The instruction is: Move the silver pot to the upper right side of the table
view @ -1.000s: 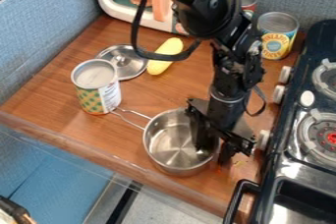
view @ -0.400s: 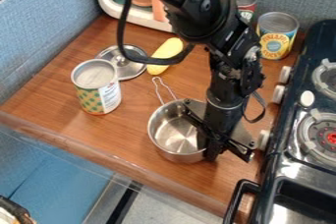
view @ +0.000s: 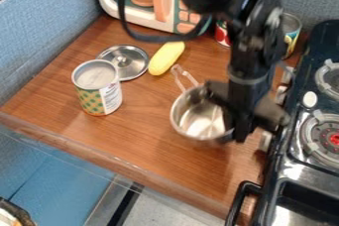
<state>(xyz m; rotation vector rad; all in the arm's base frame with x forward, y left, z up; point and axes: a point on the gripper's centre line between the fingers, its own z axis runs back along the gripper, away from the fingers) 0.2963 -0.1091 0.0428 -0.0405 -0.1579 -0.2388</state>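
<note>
Silver pot (view: pixel 189 118), one, seemingly touches one gripper (view: pixel 240 133).

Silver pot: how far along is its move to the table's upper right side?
Done: the silver pot has shifted up and right, and its handle now points up the table. In hand: the gripper is at the pot's right side. Left: the pot seems to need to go farther up, towards the cans, then be left there.

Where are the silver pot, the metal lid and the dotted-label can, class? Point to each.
Silver pot (view: pixel 197 117): camera view, on its inside.
Metal lid (view: pixel 134 65): camera view, on its top, beside the knob.
Dotted-label can (view: pixel 94 97): camera view, on its label.
</note>
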